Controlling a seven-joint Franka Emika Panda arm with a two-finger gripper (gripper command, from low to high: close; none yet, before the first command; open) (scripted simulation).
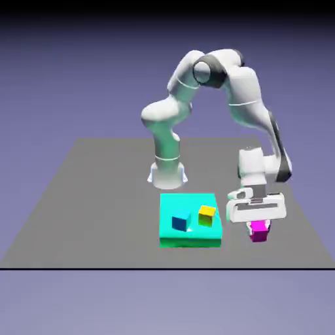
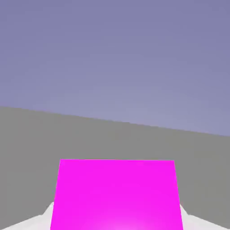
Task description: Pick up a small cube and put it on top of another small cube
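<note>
Nearest to me the pink cube [image 1: 260,231] sits low over the grey table [image 1: 85,196], off the turquoise mat's [image 1: 190,241] right edge in the exterior view, with the white gripper [image 1: 259,226] directly above it. The fingers [image 2: 38,219] are clenched on it: in the hand view the pink cube [image 2: 117,194] fills the bottom, pale tips showing at either side. On the mat stand a blue cube [image 1: 180,222] and, just behind and right of it, the yellow cube [image 1: 207,214], near but not touching. Farther back the arm's base [image 1: 167,171] rises from the table
</note>
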